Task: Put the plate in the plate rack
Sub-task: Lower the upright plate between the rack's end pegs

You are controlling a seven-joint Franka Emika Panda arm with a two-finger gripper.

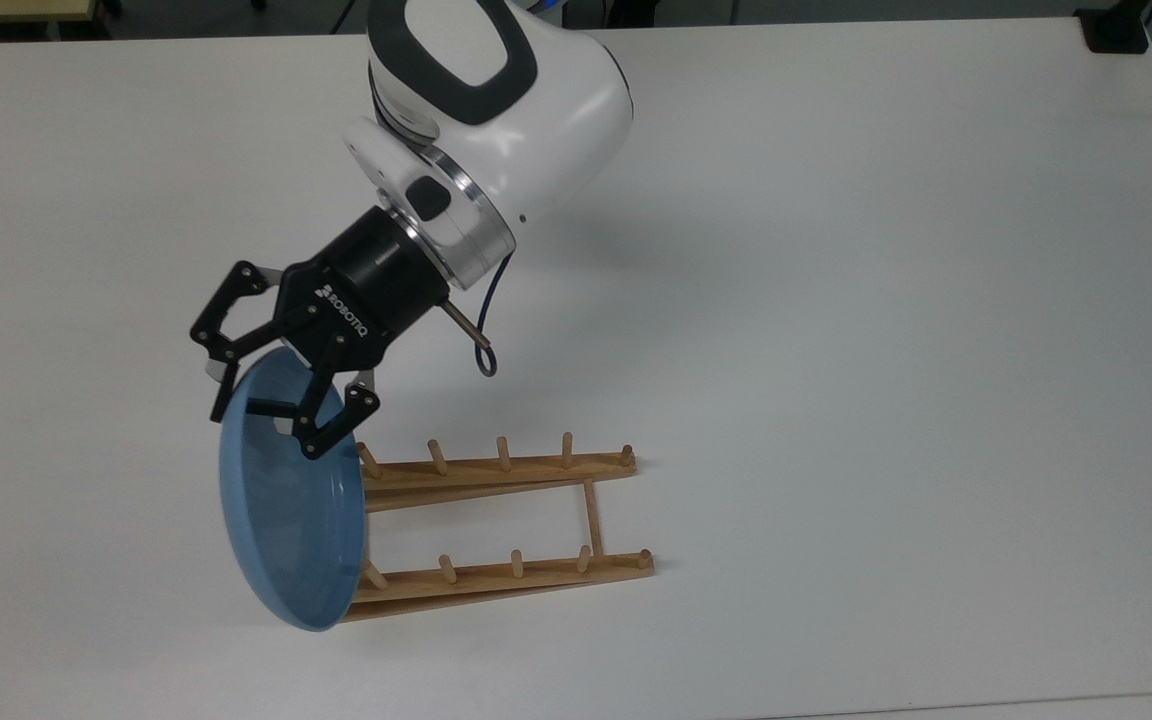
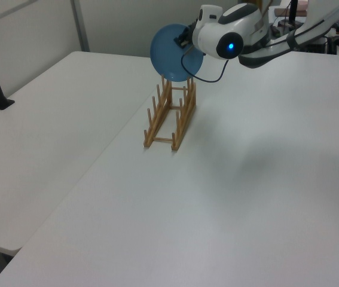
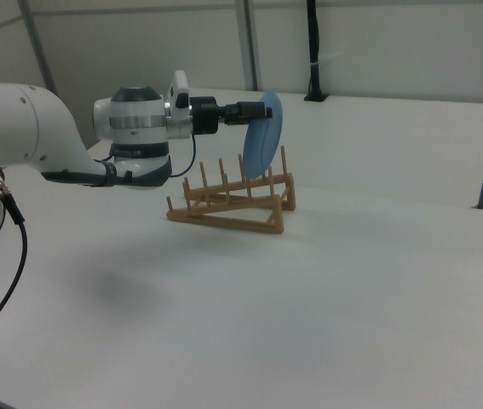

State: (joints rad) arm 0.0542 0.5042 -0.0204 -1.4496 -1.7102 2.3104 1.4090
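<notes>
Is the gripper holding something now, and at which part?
Yes. The gripper holds the plate by its upper rim, one finger on each face.

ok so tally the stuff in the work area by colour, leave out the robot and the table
light-blue: 1, the plate, held on edge in the tool above the rack's end
light-brown wood: 1, the plate rack, no plate standing in it
total: 2
</notes>
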